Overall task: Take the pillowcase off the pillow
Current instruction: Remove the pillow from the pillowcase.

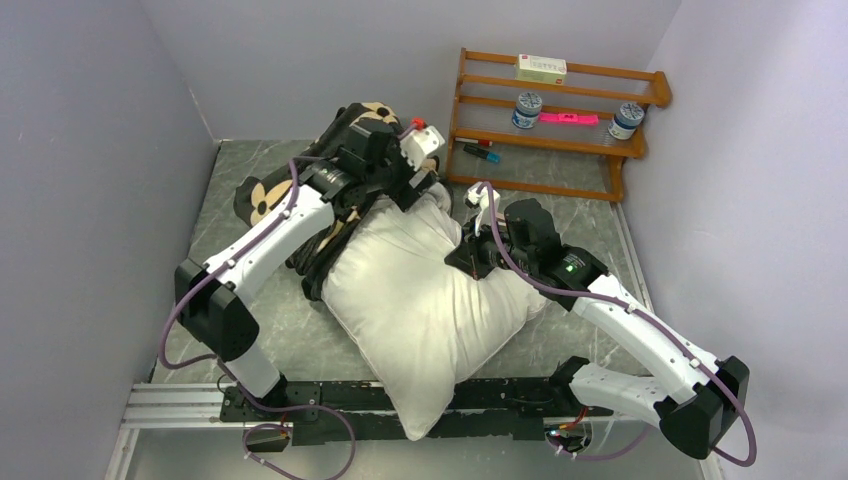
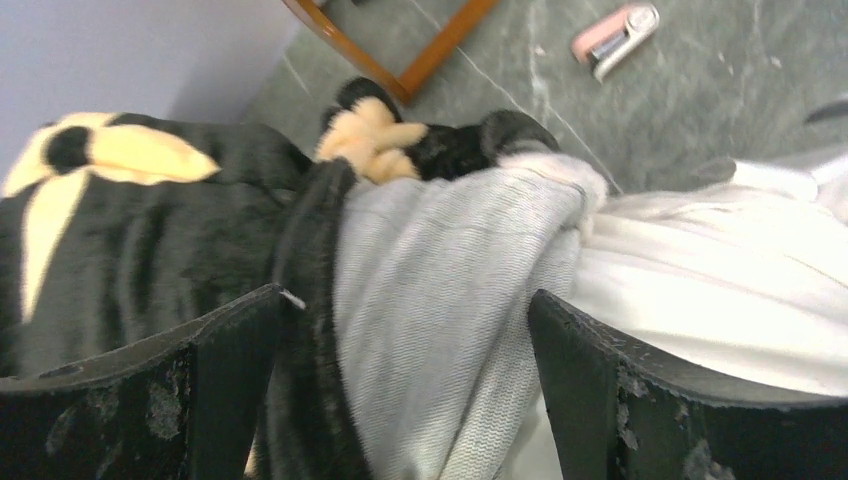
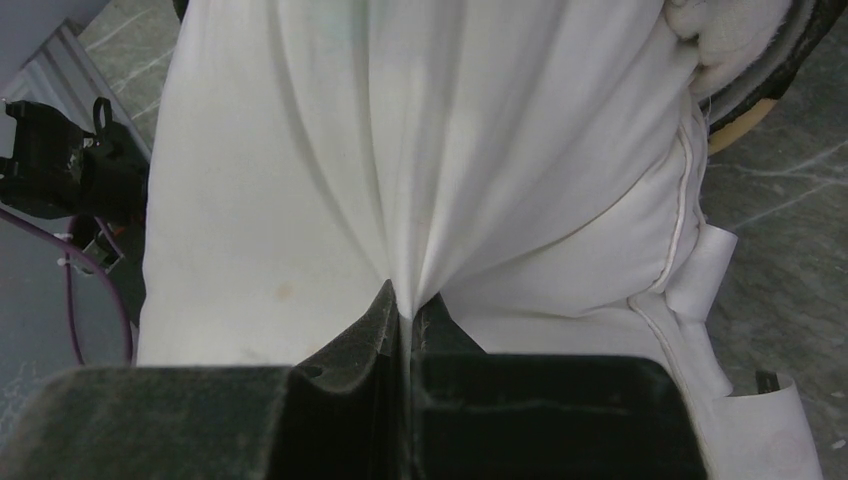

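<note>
The plump white pillow [image 1: 420,300] lies diagonally across the middle of the table. The black pillowcase [image 1: 262,195] with tan flowers is bunched at the pillow's far left end, under my left arm. My left gripper [image 1: 413,192] is at the pillow's far corner. In the left wrist view it [image 2: 410,320] stands wide open, straddling the pillowcase [image 2: 150,230] rim and its grey inner lining [image 2: 450,260], with the pillow [image 2: 720,270] to the right. My right gripper [image 1: 462,262] is shut on a pinched fold of the pillow [image 3: 400,130], jaws [image 3: 408,305] tight together.
A wooden rack [image 1: 560,110] holding a box and two jars stands at the back right. A pink stapler-like thing [image 2: 615,35] lies on the marble tabletop near it. Walls close in on the left, back and right. The arms' mounting rail [image 1: 180,405] runs along the near edge.
</note>
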You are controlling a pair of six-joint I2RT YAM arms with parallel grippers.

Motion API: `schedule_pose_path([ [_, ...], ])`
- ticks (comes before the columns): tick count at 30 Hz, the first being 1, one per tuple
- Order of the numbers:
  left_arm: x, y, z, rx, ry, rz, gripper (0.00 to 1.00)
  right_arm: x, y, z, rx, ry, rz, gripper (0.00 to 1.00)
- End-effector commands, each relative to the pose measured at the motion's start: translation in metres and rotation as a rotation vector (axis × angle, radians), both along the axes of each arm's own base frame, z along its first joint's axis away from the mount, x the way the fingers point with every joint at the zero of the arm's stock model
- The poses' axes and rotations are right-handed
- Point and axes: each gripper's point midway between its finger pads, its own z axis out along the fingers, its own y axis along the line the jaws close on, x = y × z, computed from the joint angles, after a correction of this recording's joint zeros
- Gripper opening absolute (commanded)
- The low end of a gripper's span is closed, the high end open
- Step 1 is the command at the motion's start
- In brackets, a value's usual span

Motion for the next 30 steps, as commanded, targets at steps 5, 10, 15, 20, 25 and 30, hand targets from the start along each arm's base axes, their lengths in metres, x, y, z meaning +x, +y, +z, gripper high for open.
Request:
schedule_pose_path([
  [5, -0.026, -0.023, 0.001, 0.018, 0.057, -0.157, 0.96, -0.019, 0.001, 0.002, 0.007, 0.024, 0.072, 0.0],
  [10, -0.019, -0.019, -0.026, 0.095, 0.123, -0.113, 0.96, -0.019, 0.0, 0.004, 0.005, 0.013, 0.069, 0.0],
  [15, -0.012, -0.021, -0.032, 0.099, 0.113, -0.084, 0.96, -0.019, -0.001, 0.003, 0.0, 0.013, 0.072, 0.0],
  [20, 0.032, 0.013, -0.029, 0.177, -0.009, 0.203, 0.96, -0.019, -0.003, 0.003, -0.012, 0.01, 0.065, 0.0],
  [25, 0.066, 0.044, 0.003, 0.179, -0.165, 0.467, 0.96, -0.017, -0.01, 0.001, -0.038, 0.007, 0.033, 0.0],
  [30, 0.094, 0.059, 0.014, 0.169, -0.199, 0.582, 0.9, -0.015, -0.021, 0.004, -0.057, -0.007, -0.022, 0.0],
])
